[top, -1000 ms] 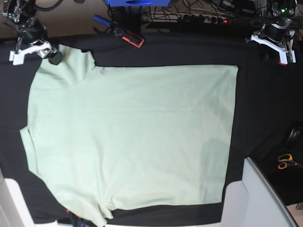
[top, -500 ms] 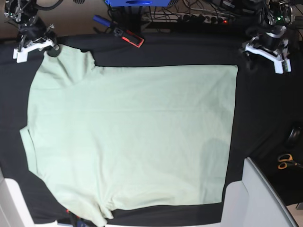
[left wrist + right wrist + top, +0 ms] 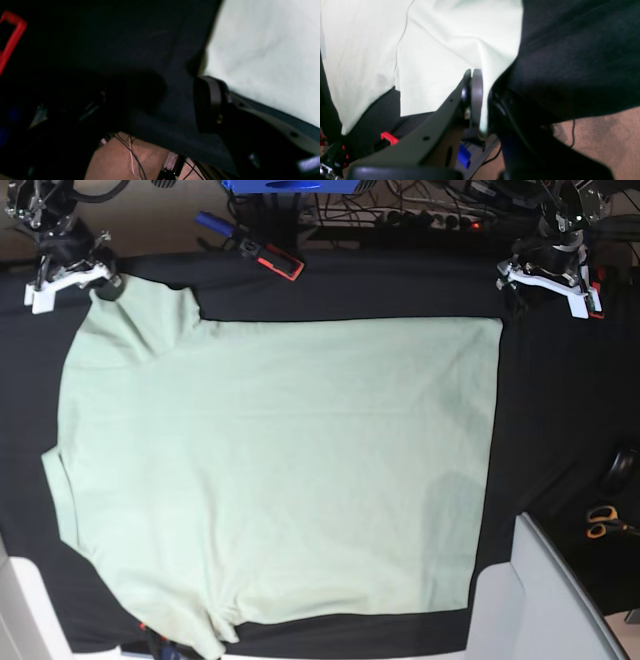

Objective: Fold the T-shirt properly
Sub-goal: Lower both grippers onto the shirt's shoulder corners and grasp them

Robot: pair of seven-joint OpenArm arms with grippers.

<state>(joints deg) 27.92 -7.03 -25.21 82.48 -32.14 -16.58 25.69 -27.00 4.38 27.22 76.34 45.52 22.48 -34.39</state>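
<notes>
- T-shirt lies spread flat on the black-covered bench, sleeve corner toward the far left of the base view.
- Cloth looks light, soft and limp; it will sag, so corners and hems suit a pinch.
- Right end effector is clamped on that sleeve edge.
- Left end effector stands apart-jawed by the hem corner, probably clear of the fabric, though the wrist view is blurred.

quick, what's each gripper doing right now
Left gripper: jaws open, holding nothing, beside the T-shirt.
Right gripper: jaws shut on the T-shirt's sleeve edge.
</notes>
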